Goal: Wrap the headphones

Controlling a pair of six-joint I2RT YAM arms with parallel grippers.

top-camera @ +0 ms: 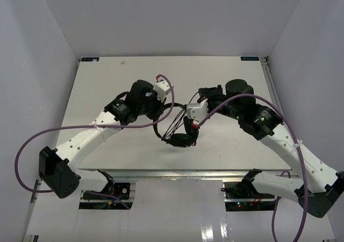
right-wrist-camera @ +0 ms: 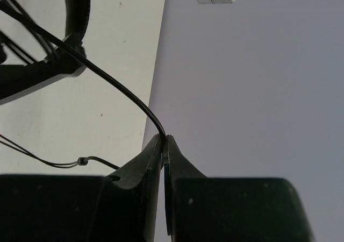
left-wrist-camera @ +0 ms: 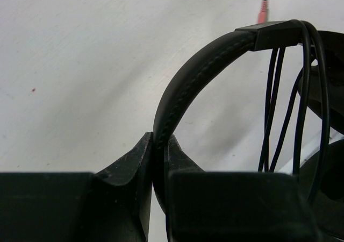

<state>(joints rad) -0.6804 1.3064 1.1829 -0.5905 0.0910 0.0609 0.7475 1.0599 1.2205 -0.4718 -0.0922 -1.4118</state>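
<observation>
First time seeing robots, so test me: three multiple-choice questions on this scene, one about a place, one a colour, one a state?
1. Where does the left gripper grip the headphones? A earcup; B headband; C microphone
2. What colour is the plug beyond the headband? A blue; B yellow; C red
3. The right gripper is: A wide open; B shut on the cord; C shut on an earcup
Answers: 1 B, its fingers pinch the band. 2 C, red tip in the left wrist view. 3 B, the cord runs into closed jaws.

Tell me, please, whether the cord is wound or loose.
Partly wound: several strands of cord loop over the headband; the rest runs to the right tool.
</observation>
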